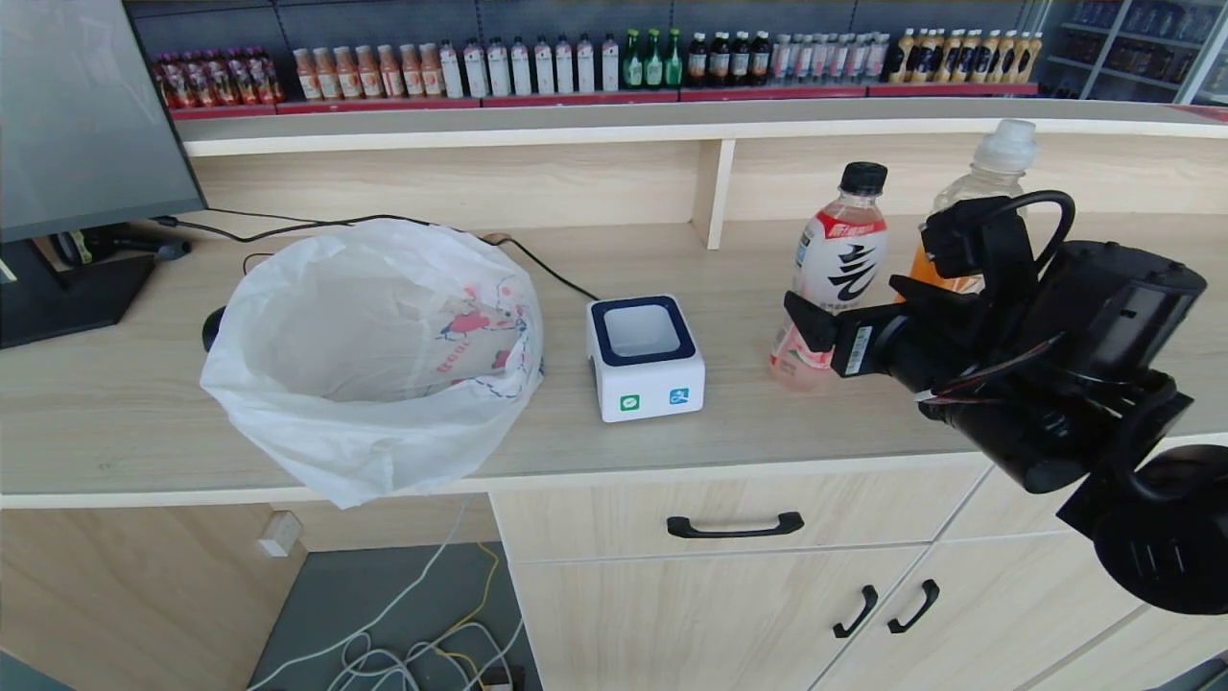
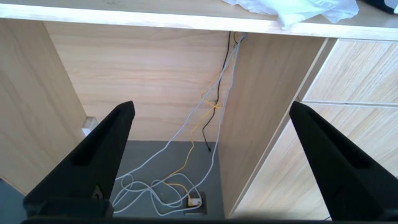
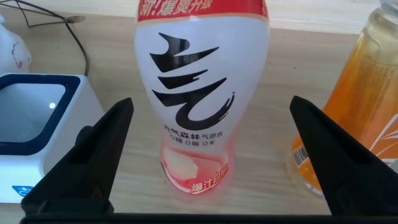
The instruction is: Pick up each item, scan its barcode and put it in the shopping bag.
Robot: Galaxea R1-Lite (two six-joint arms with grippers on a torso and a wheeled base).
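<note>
On the bench (image 1: 134,403), the scanner (image 1: 645,357) sits at the centre. The white shopping bag (image 1: 374,345) stands open at its 9 o'clock, and the pink drink bottle (image 1: 837,278) stands upright at its 3 o'clock. An orange bottle (image 1: 988,173) stands just beside the pink one at its 2 o'clock. The right claw (image 3: 211,106) is spread wide at the pink bottle's lower half, one finger on each side with gaps showing. The left claw (image 2: 211,109) is also spread and holds nothing. It hangs below bench level facing a recess with cables (image 2: 186,180) on the floor.
</note>
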